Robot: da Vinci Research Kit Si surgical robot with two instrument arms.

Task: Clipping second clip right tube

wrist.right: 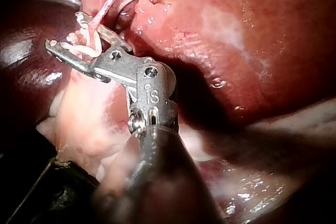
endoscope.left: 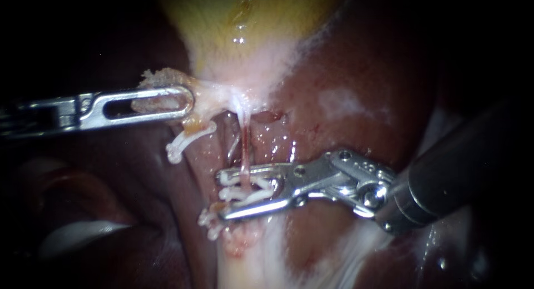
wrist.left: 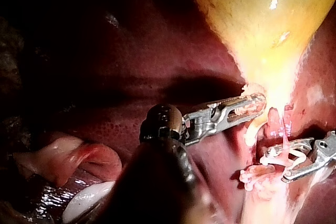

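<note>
A thin pink right tube (endoscope.left: pixel 245 147) runs down from the gallbladder's (endoscope.left: pixel 245 22) pale neck. My right instrument (endoscope.left: pixel 222 195) comes in from the right, its jaws partly apart on either side of that tube, holding a white clip (endoscope.left: pixel 247 188) that straddles it. The same clip (wrist.right: pixel 79 48) shows in the right wrist view. Just below the lower jaw lies another white clip (endoscope.left: pixel 209 223). My left instrument (endoscope.left: pixel 188 103) comes in from the left, its slotted jaws shut on the frayed gallbladder neck tissue (endoscope.left: pixel 161 78). The left wrist view shows this grip (wrist.left: pixel 257 104).
A white clip (endoscope.left: pixel 186 141) sits on the left tube below the left jaws. Dark red liver (endoscope.left: pixel 356 89) surrounds the site on the right and behind. Pale fatty tissue (endoscope.left: pixel 250 267) lies beneath the clips. A pale fold (wrist.left: pixel 79 156) lies beside the left shaft.
</note>
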